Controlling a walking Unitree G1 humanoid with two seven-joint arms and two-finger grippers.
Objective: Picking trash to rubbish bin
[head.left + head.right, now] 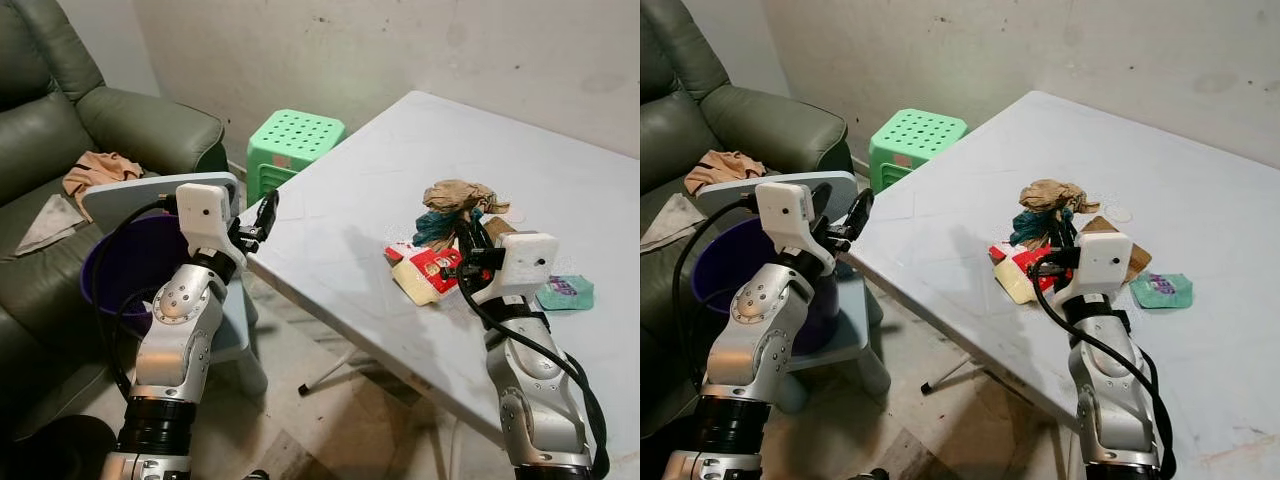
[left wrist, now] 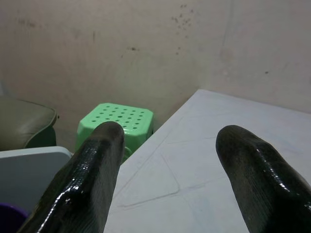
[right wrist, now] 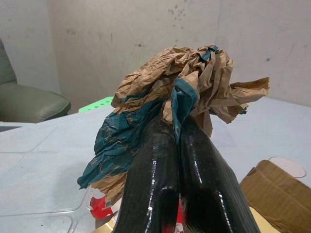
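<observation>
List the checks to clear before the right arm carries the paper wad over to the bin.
1. Grip: right gripper shut on the crumpled paper, fingers pressed together with paper between them. Ok.
2. Wad clear of the table: it is held up above the other trash. Ok.
3. Neighbouring trash free of the wad: red wrapper lies on the table, below the gripper. Ok.
4. Bin open and reachable: purple bin open-topped, beside the table's corner on the robot's left. Ok.
5. Left gripper out of the way: open, hovering at the table's corner between wad and bin. Not ok.
</observation>
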